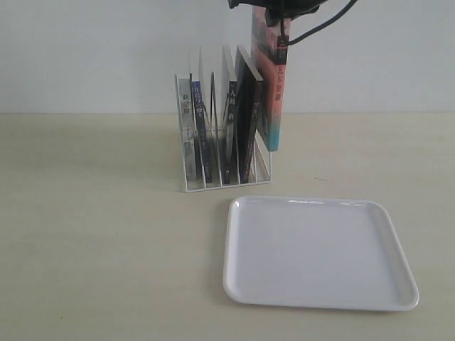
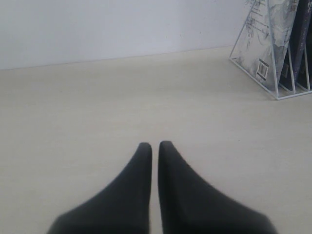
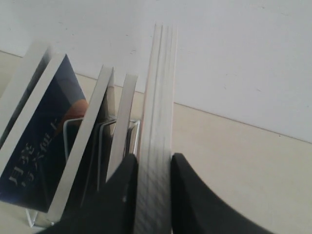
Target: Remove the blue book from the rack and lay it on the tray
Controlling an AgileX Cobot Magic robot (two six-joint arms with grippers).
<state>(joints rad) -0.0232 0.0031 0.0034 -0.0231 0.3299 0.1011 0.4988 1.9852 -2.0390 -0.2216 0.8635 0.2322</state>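
Observation:
The blue book stands upright in a left slot of the white wire rack; its dark blue cover with the orange crescent shows in the right wrist view. My right gripper is shut on a different book, the red-and-teal-spined one, and holds it upright in the air just right of the rack's top. Its page edges fill the gap between the jaws. The white tray lies in front, bare. My left gripper is shut on nothing, low over the table.
Black-spined books and a grey-white book also stand in the rack. A pale wall rises behind the table. The left gripper is off to the rack's left, outside the exterior view.

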